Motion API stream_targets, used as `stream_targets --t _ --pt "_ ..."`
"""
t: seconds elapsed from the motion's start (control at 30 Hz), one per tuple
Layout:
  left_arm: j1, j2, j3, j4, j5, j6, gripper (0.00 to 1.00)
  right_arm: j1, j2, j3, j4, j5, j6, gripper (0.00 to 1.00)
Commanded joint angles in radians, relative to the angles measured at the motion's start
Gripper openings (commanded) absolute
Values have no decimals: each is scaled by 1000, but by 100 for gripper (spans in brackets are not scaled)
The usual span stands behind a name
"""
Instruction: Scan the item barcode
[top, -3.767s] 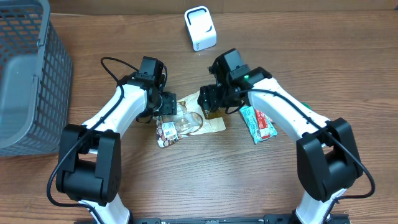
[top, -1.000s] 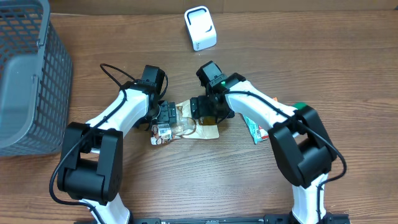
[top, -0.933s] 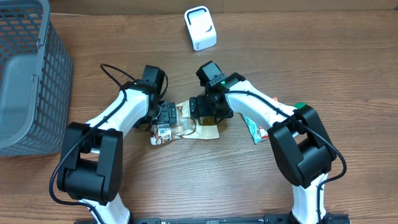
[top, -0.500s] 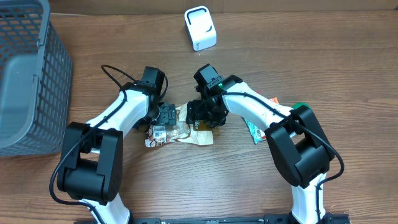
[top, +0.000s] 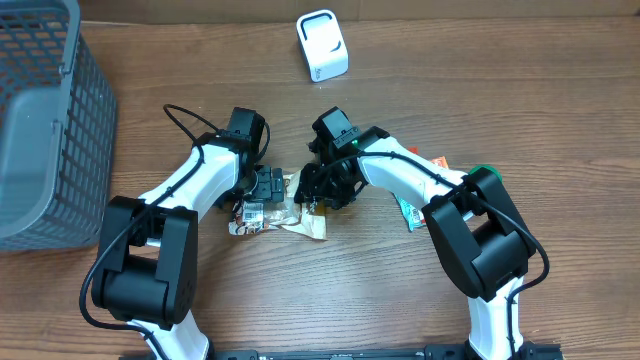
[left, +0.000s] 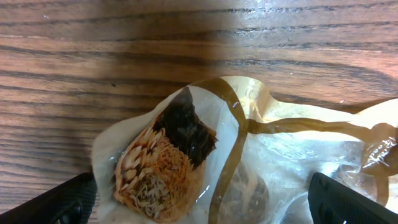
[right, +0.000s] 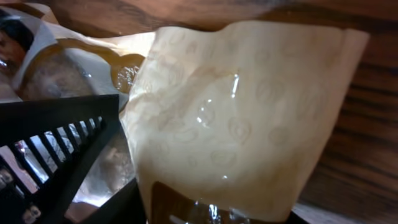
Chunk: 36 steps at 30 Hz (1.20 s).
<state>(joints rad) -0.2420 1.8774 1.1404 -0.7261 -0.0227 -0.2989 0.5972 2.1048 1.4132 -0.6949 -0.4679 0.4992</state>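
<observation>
Barcode label (top: 251, 211) illegible (too small)

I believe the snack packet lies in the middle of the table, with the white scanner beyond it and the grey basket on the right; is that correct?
Not quite: the overhead view shows the grey basket on the left of the table. The rest holds: the snack packet lies in the middle, with the white scanner beyond it.
</observation>
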Motion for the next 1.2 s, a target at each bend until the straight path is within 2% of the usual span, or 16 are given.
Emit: stream_targets --t 0.0,0.07,0.2,0.37,0.53,0.7,0.9,1.17 --pt "0 -1 -16 6 21 23 100 8 18 -22 34 18 -2 46" --pt "0 -1 -16 5 20 23 100 8 18 -27 48 18 -2 41" --pt "2 -9 -3 18 15 30 100 -9 6 -26 55 18 -43 22" --pt "14 -61 68 19 12 31 100 -48 -63 -26 55 18 -118 18" --pt "44 -149 156 20 11 30 100 -72 -158 -26 48 18 -241 5" --pt "109 -241 236 24 -12 29 100 -81 -258 -26 61 22 -372 4" --pt "203 -280 264 72 -197 47 100 -102 -382 -25 93 72 -399 4" --pt "332 -278 264 95 -183 83 100 -146 -434 -23 127 75 -505 4"
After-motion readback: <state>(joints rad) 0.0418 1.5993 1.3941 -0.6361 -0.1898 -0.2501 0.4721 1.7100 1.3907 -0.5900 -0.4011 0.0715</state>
